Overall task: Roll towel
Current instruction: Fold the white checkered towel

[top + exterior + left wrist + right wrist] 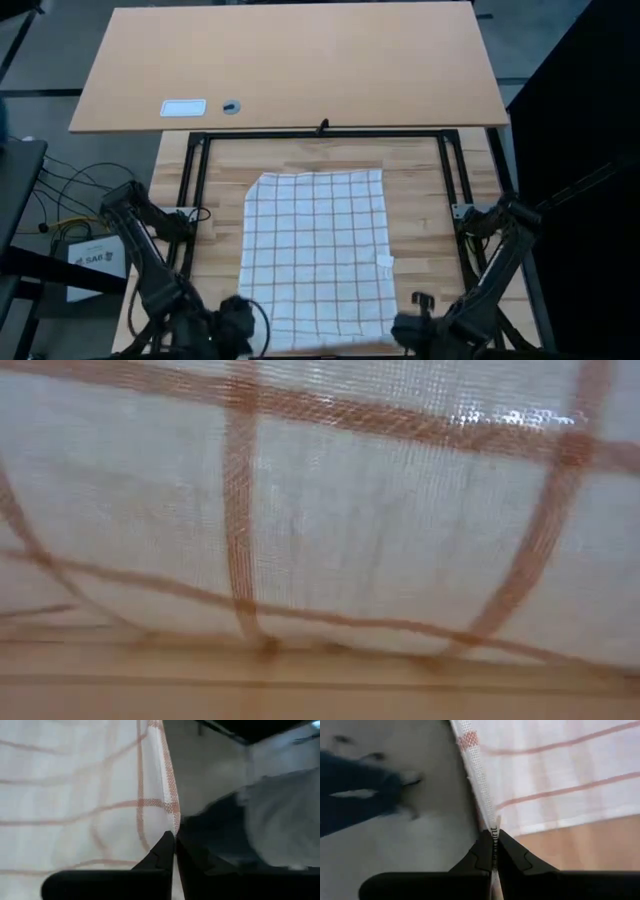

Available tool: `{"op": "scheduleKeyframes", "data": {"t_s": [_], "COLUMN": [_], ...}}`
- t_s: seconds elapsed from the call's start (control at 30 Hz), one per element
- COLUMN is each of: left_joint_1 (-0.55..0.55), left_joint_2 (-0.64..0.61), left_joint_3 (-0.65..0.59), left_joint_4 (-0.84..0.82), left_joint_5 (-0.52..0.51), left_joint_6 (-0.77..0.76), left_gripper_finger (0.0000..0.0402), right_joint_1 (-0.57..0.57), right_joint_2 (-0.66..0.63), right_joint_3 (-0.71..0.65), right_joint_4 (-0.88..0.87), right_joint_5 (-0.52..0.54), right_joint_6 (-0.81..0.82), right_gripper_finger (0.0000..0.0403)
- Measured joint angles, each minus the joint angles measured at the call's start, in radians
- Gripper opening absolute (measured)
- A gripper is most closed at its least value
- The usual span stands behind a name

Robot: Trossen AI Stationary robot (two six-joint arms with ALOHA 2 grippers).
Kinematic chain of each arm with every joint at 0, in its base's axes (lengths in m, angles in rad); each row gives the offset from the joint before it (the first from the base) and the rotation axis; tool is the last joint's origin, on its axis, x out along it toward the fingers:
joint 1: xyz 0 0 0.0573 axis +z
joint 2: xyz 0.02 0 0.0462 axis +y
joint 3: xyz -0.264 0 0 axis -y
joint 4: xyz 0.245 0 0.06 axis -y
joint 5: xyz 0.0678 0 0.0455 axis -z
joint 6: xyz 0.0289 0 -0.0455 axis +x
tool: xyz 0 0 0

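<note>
The white towel with reddish-brown check lines (pixel 318 255) lies spread on the wooden table, its far part flat. Its near part fills the low view (pixel 320 530), where it stands up in a bowed sheet over the tabletop. My left gripper (pixel 243 322) is shut on the towel by its near left corner. My right gripper (pixel 408 327) is shut on it by its near right corner. A small white label (pixel 385 262) sits at the towel's right edge. My left gripper pinches the towel's hemmed side edge (pixel 173 822) between its two shut fingers, by the near left corner. One layer or several, I cannot tell. The cloth hangs from the fingertips as a smooth sheet. My right gripper pinches the towel's hemmed side edge (pixel 487 817) between its two shut fingers, by the near right corner. One layer or several, I cannot tell. The cloth runs on from the fingertips over the wooden tabletop (pixel 570 845).
A black metal frame (pixel 320 133) borders the work area on the left, far and right sides. Beyond it a second tabletop (pixel 300 60) holds a white card (pixel 183 108) and a small round object (pixel 231 106). Bare wood (pixel 220 200) shows beside the towel.
</note>
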Motion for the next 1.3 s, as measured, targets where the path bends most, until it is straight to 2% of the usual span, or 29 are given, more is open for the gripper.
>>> {"op": "scheduleKeyframes", "data": {"t_s": [0.13, 0.2, 0.3, 0.37, 0.57, 0.77, 1.0, 1.13, 1.3], "left_joint_1": [0.075, 0.127, 0.216, 0.28, 0.5, 0.766, 1.047, 1.166, 1.305], "left_joint_2": [-0.014, -0.041, -0.099, -0.149, -0.347, -0.49, -0.48, -0.462, -0.462], "left_joint_3": [0.057, 0.051, 0.016, -0.026, -0.198, -0.352, -0.437, -0.438, -0.438], "left_joint_4": [-0.28, -0.373, -0.46, -0.45, -0.436, -0.39, -0.37, -0.376, -0.362], "left_joint_5": [-0.064, -0.078, -0.075, -0.061, 0.069, 0.247, 0.475, 0.557, 0.638], "left_joint_6": [0.089, 0.142, 0.232, 0.313, 0.525, 0.753, 1.037, 1.156, 1.232], "left_gripper_finger": [0.0, 0.0, 0.0, 0.0, 0.0, 0.0, 0.0, 0.0, 0.0], "right_joint_1": [-0.067, -0.117, -0.203, -0.265, -0.46, -0.674, -0.945, -1.085, -1.225], "right_joint_2": [-0.055, -0.087, -0.141, -0.173, -0.291, -0.388, -0.4, -0.4, -0.399], "right_joint_3": [-0.004, -0.031, -0.078, -0.122, -0.258, -0.351, -0.359, -0.359, -0.359], "right_joint_4": [-0.204, -0.227, -0.227, -0.222, -0.123, -0.009, 0.002, 0.009, 0.02], "right_joint_5": [0.067, 0.073, 0.072, 0.07, 0.033, -0.073, -0.19, -0.26, -0.345], "right_joint_6": [-0.018, -0.072, -0.168, -0.225, -0.375, -0.503, -0.692, -0.791, -0.903], "right_gripper_finger": [0.0, 0.0, 0.0, 0.0, 0.0, 0.0, 0.0, 0.0, 0.0]}}
